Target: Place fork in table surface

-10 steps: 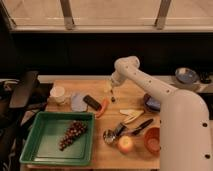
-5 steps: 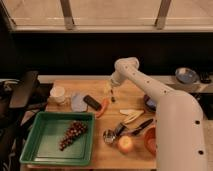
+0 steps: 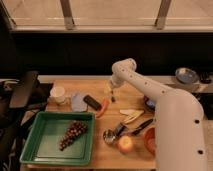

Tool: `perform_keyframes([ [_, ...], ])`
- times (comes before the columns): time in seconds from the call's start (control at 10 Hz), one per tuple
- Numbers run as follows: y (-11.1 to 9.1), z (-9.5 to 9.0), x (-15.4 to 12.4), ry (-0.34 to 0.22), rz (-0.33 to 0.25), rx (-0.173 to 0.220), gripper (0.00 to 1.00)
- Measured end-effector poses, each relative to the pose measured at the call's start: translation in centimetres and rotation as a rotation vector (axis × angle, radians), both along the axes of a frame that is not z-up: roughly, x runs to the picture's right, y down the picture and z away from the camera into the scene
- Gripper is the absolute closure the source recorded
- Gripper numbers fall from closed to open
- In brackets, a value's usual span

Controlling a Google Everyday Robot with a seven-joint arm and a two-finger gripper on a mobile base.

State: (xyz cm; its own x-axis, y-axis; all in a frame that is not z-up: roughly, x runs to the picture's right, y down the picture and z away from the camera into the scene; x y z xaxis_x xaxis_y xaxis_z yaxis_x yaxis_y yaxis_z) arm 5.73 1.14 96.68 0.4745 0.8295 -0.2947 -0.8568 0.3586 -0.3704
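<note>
My gripper (image 3: 112, 90) hangs at the end of the white arm over the back middle of the table surface (image 3: 131, 96), a light-brown wooden top. It looks open. The fork (image 3: 113, 97) shows as a thin dark sliver with a pale end right under the gripper tips, at the tabletop. I cannot tell whether the gripper still touches it.
A green tray (image 3: 39, 150) holding grapes (image 3: 72, 134) fills the front left. A white cup (image 3: 58, 94), a bluish lid (image 3: 78, 101), a black slab (image 3: 92, 102) and an orange piece (image 3: 103, 107) lie left of the gripper. A knife (image 3: 140, 126), metal scoop (image 3: 111, 135) and apple (image 3: 125, 144) sit front right.
</note>
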Motion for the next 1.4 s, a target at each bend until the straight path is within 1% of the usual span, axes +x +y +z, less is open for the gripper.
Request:
perform_keyframes([
  [0.2,0.6,0.6,0.3,0.009,0.002,-0.01,0.35],
  [0.6,2.2,2.3,-0.3,0.01,0.011,-0.055,0.36],
  [0.7,2.5,2.5,-0.4,0.005,0.01,-0.063,0.4],
  [0.9,2.8,2.7,-0.6,-0.003,0.003,-0.072,0.58],
  [1.0,2.7,2.5,-0.4,-0.002,0.003,-0.07,0.7],
  [1.1,2.6,2.4,-0.3,-0.001,0.001,-0.069,0.8],
  [1.3,2.7,2.3,-0.4,-0.001,-0.001,-0.074,0.97],
  [1.4,2.7,2.3,-0.3,0.0,-0.001,-0.074,1.0],
])
